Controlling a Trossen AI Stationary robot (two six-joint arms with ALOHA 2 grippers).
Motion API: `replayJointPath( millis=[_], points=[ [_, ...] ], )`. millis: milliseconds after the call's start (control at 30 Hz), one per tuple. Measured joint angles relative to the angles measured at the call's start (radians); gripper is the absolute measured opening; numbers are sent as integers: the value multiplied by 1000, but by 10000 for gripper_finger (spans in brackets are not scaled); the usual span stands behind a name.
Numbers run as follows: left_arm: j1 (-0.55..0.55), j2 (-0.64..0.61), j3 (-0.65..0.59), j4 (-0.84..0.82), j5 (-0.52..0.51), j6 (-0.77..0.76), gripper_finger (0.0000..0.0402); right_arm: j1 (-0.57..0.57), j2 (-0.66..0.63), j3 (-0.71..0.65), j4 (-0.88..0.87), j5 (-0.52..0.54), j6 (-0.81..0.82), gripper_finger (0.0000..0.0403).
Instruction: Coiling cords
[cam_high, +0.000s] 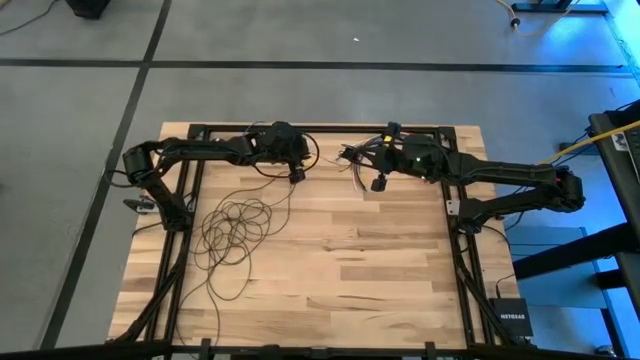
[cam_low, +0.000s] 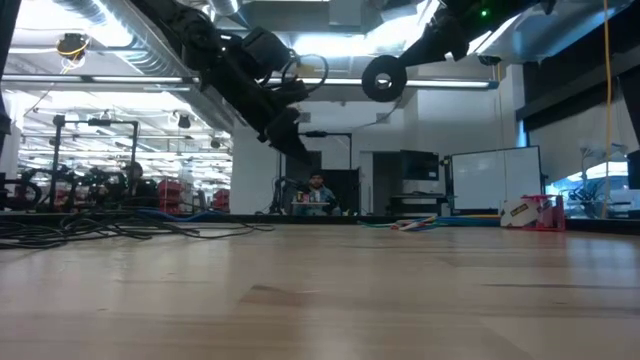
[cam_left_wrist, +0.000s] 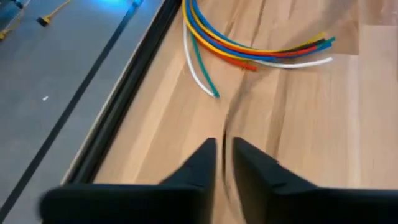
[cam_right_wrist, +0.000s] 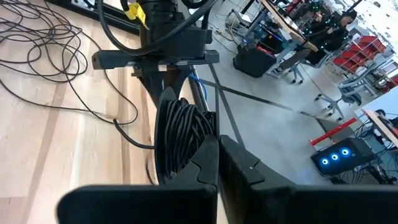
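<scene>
Cords, two grippers
Thin dark cords (cam_high: 235, 228) lay looped on the wooden worktop (cam_high: 340, 270), one strand running up to the left gripper (cam_high: 297, 176), fingers slightly apart; right gripper (cam_high: 379, 184) pinched a coil.

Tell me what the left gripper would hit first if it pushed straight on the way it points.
Judging by its wrist view, the left gripper points along bare tabletop toward the coloured wires; those look like the first thing in line, though depth is hard to judge.
</scene>
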Motion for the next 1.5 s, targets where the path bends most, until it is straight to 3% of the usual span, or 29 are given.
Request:
replayJointPath(
  millis=[200, 333, 533, 667, 867, 967, 1233, 1400, 1500],
  points=[
    [-15, -29, 11, -82, -45, 34, 159, 0, 0, 0, -16, 0, 3, 7],
    [-41, -113, 67, -228, -70, 12, 194, 0, 0, 0, -37, 0, 9, 7],
    [-95, -201, 69, -324, -68, -97, 202, 0, 0, 0, -86, -1, 38, 7],
    [-166, -210, 68, -540, -41, -206, 202, 0, 0, 0, -124, -1, 54, 7],
    [-338, -212, 4, -917, -12, -535, 202, 0, 0, 0, -127, -1, 52, 7],
    [-433, -213, -66, -1027, 56, -733, 202, 0, 0, 0, -126, -1, 51, 7],
    [-611, -213, -330, -955, 277, -1066, 202, 0, 0, 0, -108, -38, 57, 7],
    [-557, -217, -441, -825, 299, -1028, 202, 0, 0, 0, -89, -54, 58, 7],
    [-491, -216, -420, -819, 236, -931, 202, 0, 0, 0, -85, -54, 56, 7]
  ],
)
